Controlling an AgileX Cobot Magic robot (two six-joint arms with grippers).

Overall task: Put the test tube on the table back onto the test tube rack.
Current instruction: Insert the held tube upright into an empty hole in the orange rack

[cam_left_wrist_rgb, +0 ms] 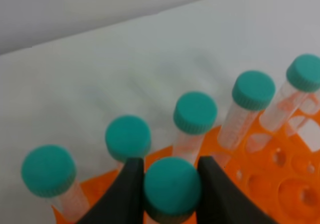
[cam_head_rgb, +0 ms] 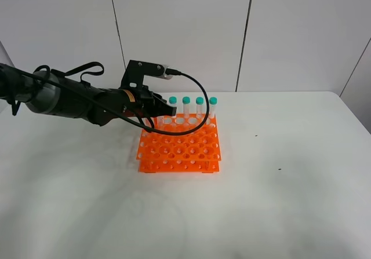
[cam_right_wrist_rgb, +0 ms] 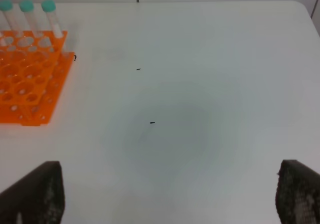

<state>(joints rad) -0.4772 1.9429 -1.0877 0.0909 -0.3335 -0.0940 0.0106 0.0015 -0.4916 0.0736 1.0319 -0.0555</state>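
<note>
Between the shut jaws of the left pincer (cam_left_wrist_rgb: 170,168), gripped at its teal cap, the test tube (cam_left_wrist_rgb: 171,194) hangs over the orange test tube rack (cam_left_wrist_rgb: 282,176), just in front of a row of capped tubes (cam_left_wrist_rgb: 196,113); its tip is hidden. Risk: an off-centre tip would catch the grid on lowering, and opening jaws could knock neighbouring caps. Right pincer (cam_right_wrist_rgb: 167,199) gapes wide, empty, above the table (cam_right_wrist_rgb: 200,108).

Orange test tube rack (cam_head_rgb: 179,152) — teal-capped test tube (cam_left_wrist_rgb: 171,184); white table (cam_head_rgb: 290,183).
</note>
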